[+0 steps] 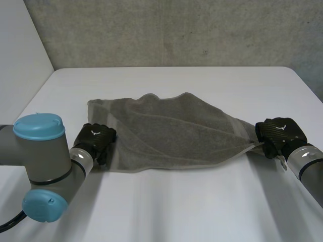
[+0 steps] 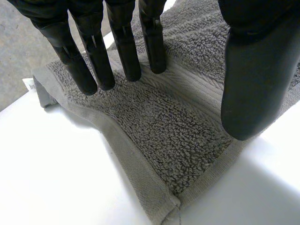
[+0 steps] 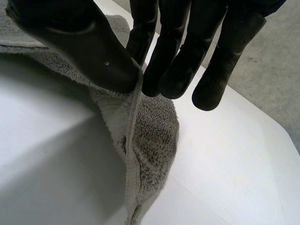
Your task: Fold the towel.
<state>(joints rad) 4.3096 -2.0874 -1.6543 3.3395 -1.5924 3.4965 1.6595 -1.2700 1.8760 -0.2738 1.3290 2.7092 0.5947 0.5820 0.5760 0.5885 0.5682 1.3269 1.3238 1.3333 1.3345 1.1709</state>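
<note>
One towel [image 1: 171, 133], one table [image 1: 202, 201], left hand [image 1: 95, 138] atop (right hand [image 1: 278, 132] pinching)

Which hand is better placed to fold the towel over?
Probably right: the right hand pinches a corner of the towel between thumb and fingers, raised off the table. The left hand lies open over its corner.

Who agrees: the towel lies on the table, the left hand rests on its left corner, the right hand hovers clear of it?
The right hand is not clear of the towel: its fingers and thumb pinch the right corner, as the right wrist view shows. The table and the left hand on the left corner are right.
</note>
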